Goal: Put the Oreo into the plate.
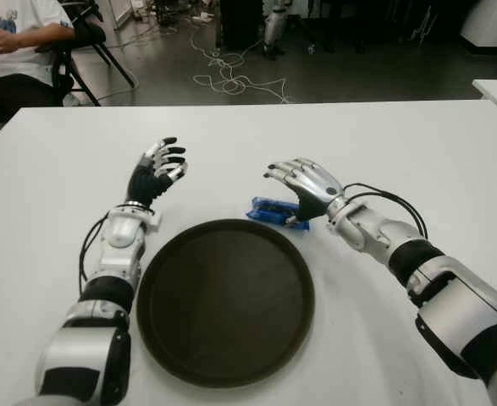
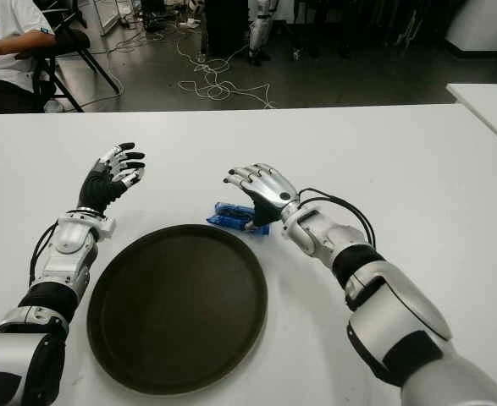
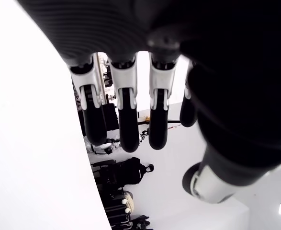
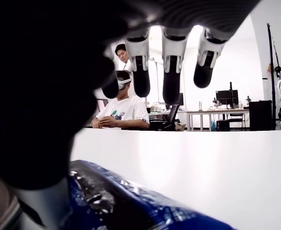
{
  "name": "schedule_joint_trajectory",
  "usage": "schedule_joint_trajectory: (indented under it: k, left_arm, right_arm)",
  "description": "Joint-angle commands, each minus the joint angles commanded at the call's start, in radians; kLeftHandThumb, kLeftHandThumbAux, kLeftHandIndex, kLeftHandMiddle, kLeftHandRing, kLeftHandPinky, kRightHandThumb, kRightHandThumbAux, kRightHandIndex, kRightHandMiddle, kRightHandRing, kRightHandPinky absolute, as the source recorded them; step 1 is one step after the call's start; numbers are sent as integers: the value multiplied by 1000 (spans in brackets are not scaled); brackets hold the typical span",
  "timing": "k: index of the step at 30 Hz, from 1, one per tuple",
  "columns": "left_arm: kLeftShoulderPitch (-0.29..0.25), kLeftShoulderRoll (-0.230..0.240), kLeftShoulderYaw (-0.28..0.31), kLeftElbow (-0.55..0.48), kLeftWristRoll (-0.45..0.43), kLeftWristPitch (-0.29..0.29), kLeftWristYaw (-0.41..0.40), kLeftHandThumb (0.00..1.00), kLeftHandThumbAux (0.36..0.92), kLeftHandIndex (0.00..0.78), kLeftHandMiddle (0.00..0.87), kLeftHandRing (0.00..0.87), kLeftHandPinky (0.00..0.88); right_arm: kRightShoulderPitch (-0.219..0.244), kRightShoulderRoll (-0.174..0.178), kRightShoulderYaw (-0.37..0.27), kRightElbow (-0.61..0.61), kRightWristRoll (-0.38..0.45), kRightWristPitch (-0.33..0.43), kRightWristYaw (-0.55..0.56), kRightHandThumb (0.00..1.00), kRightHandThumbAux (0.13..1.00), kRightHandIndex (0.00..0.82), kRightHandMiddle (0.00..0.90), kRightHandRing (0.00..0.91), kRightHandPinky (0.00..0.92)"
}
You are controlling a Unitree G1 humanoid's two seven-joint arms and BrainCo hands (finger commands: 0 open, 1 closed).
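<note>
The Oreo [image 1: 275, 211] was a small packet in a shiny blue wrapper, crinkled, with some darker print on it that I could not read. It lay flat on the white table [image 1: 417, 144], just beyond the far right rim of the plate [image 1: 225, 300] and outside it. The plate was round, dark brown and flat, with a low raised edge.

The right hand [image 1: 305, 188] stood directly over the packet, palm down, with the fingers [image 4: 172, 79] spread and only a little bent, and they did not close around anything. The thumb side came down beside the wrapper at its right end; I could not tell if it touched it. In the right wrist view the blue foil was just under the palm.

The left hand [image 1: 156, 173] showed to the left of the plate, beyond its far left edge, with the fingers loosely open and empty. A person [image 1: 15, 38] in a white shirt sat behind the table, at the far left.
</note>
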Motion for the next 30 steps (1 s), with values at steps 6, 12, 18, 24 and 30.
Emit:
schedule_joint_trajectory:
  k: [6, 12, 18, 24, 30]
  left_arm:
    - [3, -1, -1, -3, 0, -10, -2, 258, 750, 192, 276, 262, 278]
    - [4, -1, 0, -6, -2, -5, -6, 260, 751, 192, 274, 258, 275]
    - [5, -2, -2, -8, 2, -7, 1, 252, 744, 195, 276, 259, 280]
    - [9, -3, -3, -16, 6, -4, 3, 245, 735, 193, 279, 260, 276]
    - [11, -3, -4, -23, 10, 1, 7, 238, 732, 194, 280, 263, 275]
  right_arm:
    - [0, 2, -1, 4, 4, 2, 11, 0, 818, 182, 150, 149, 165]
    - [-5, 3, 1, 14, 6, 3, 50, 0, 807, 182, 161, 159, 171]
    - [-10, 4, 3, 16, 3, 11, 86, 0, 808, 168, 163, 163, 170]
    - [-13, 2, 3, 18, 4, 14, 112, 0, 794, 166, 185, 180, 156]
    - [-18, 1, -5, 20, 15, 18, 159, 0, 770, 154, 183, 184, 148]
